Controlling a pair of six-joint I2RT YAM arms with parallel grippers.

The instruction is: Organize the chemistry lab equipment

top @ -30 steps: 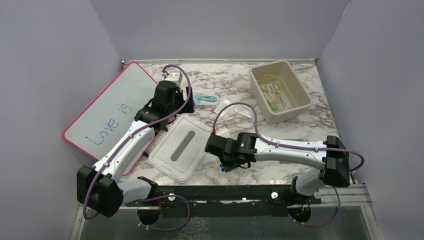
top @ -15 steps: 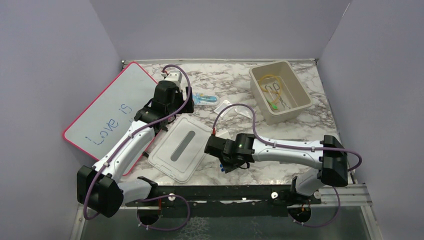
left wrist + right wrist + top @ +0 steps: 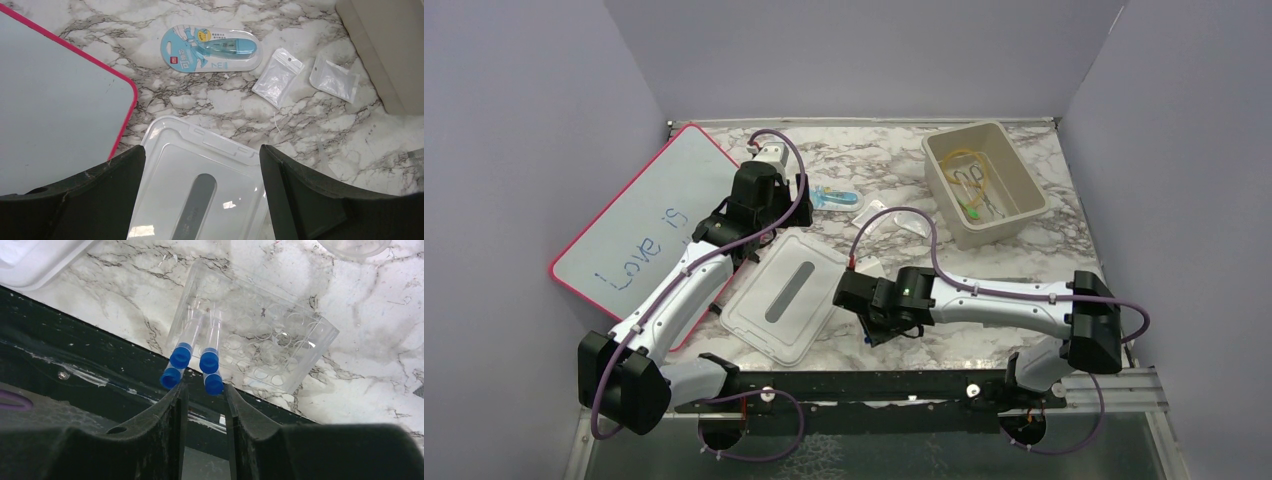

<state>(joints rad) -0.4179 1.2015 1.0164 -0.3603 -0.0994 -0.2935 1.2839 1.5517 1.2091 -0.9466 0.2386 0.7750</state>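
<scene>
Marble table (image 3: 874, 160), from above: amber tubing (image 3: 964, 158) and forceps (image 3: 973, 185) lie in the beige bin (image 3: 1009, 226) at the far right. At the left wrist, the left gripper (image 3: 202, 149) hangs wide open over a clear lid (image 3: 170, 170). At the right wrist, the right gripper (image 3: 202, 387) has just parted its jaws, leaving four blue-capped tubes (image 3: 200, 362) resting in a clear rack (image 3: 280, 340) at the near edge, apparently delivered.

Robot lab bench: marble-print tabletop (image 3: 874, 150) within lilac panels (image 3: 864, 50), blue-capped tubes (image 3: 209, 360) in clear rack (image 3: 280, 340).
</scene>
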